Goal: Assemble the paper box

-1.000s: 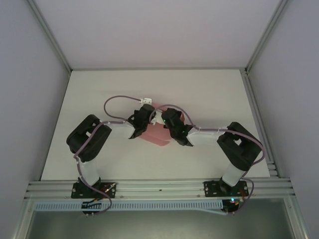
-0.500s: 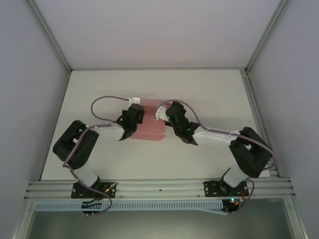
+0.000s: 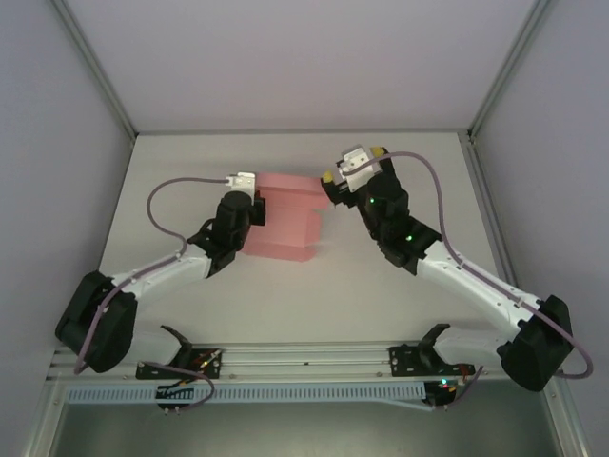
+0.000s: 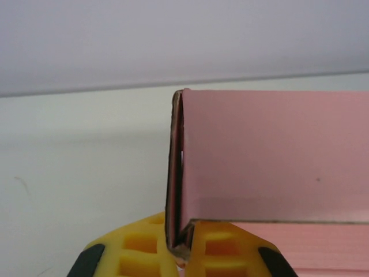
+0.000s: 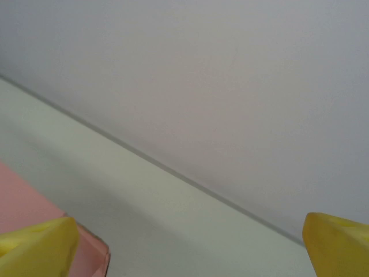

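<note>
Left fingers (image 4: 138,254) tight on paper box (image 4: 271,156) edge

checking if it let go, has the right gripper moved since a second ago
Yes. The right gripper has moved away from the base rail, toward the far right side of the table, and stands open.

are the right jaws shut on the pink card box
No, the right gripper has jaws wide apart beside the pink card box corner.
</note>
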`<state>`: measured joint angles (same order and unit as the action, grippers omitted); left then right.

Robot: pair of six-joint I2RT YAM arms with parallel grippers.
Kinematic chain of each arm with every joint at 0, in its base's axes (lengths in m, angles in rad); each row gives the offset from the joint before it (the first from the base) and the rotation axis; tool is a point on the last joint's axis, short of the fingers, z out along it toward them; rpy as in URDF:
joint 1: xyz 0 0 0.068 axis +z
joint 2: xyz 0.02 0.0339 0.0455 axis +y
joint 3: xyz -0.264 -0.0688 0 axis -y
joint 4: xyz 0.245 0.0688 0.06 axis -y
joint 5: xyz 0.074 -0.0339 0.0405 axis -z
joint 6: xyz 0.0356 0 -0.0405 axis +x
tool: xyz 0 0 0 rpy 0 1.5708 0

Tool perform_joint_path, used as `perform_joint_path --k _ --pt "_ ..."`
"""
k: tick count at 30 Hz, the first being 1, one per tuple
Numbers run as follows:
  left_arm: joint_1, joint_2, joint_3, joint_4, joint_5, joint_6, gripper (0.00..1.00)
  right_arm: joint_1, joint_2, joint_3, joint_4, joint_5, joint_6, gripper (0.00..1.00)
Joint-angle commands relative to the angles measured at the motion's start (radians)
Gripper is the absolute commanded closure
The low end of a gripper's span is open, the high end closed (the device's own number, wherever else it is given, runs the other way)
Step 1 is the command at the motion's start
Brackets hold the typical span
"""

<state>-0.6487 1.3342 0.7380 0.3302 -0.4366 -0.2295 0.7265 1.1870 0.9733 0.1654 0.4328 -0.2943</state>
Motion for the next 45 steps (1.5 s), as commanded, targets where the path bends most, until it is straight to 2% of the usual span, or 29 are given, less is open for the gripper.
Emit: perform_joint_path --k 1,3,7,9,12,19,21,25,31,35,38,45 --pt "0.013 -0.06 -0.027 0.053 0.078 -0.008 1.0 -0.015 0.029 0.018 -0.086 -0.066 0.15 0.0" --pt "0.018 -0.072 -0.036 0.063 0.093 -0.012 1.0 -0.015 0.051 0.013 -0.083 -0.112 0.158 0.0" --pt "0.036 -0.074 -0.039 0.07 0.146 -0.032 1.0 -0.016 0.116 0.005 -0.061 -0.106 0.21 0.0" --pt "0.04 -0.072 -0.034 0.071 0.183 -0.042 1.0 -0.016 0.142 -0.013 0.001 -0.085 0.223 0.0" --pt "0.05 -0.066 -0.023 0.065 0.223 -0.074 1.0 -0.016 0.169 -0.038 0.09 -0.121 0.26 0.0" --pt "0.066 -0.045 -0.017 0.082 0.307 -0.126 1.0 -0.013 0.202 -0.193 0.545 -0.283 0.4 0.0" --pt "0.076 -0.045 -0.026 0.093 0.326 -0.142 1.0 -0.013 0.205 -0.218 0.615 -0.295 0.43 0.0" --pt "0.128 -0.052 -0.059 0.144 0.412 -0.2 1.0 -0.014 0.155 -0.237 0.519 -0.219 0.477 0.0" --pt "0.253 -0.038 -0.084 0.214 0.586 -0.297 1.0 -0.013 -0.018 -0.335 0.349 -0.119 0.547 0.0" --pt "0.277 -0.026 -0.068 0.203 0.607 -0.297 1.0 -0.016 -0.067 -0.359 0.205 0.014 0.589 0.0" --pt "0.277 -0.034 -0.056 0.186 0.612 -0.276 1.0 -0.016 -0.061 -0.349 0.122 0.06 0.601 0.0" --pt "0.278 -0.03 -0.051 0.176 0.639 -0.279 1.0 -0.014 0.018 -0.328 0.19 0.065 0.574 0.0"
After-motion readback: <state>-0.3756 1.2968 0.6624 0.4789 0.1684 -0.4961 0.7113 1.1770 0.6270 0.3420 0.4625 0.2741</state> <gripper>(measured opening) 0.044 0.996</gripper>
